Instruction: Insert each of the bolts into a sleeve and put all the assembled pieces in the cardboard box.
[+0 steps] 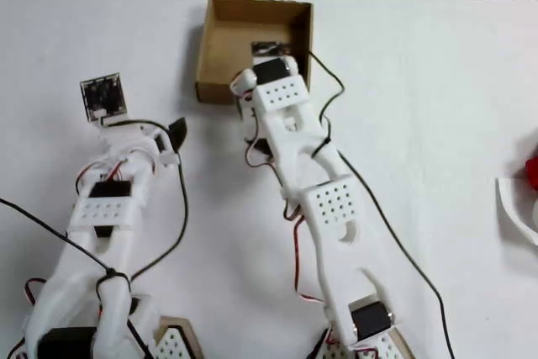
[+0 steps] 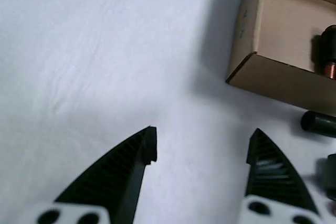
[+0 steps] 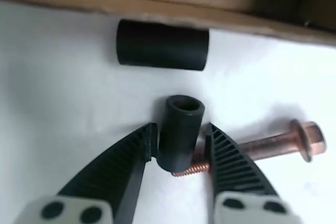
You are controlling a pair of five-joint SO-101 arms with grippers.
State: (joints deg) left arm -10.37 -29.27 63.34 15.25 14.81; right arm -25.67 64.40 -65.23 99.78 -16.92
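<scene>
As the table (image 1: 437,81) is seen from above, the right arm is found stretched to the near wall of the cardboard box (image 1: 220,48), while the left gripper (image 1: 174,136) is parked well apart from it.

From the left wrist, the left gripper is seen released, jaws wide over bare table. One assembled piece (image 2: 326,51) is lodged in the box, and a spare sleeve (image 2: 317,123) is laid just outside its wall.

From the right wrist, the right gripper (image 3: 180,140) appears clenched on a sleeve (image 3: 181,127), tilted near upright. The bolt (image 3: 268,145) is laid flat, its thread tip at the sleeve's lower end. The bore should be levelled with the bolt's axis before pressing, and the bolt steadied, lest it be pushed aside.
</scene>
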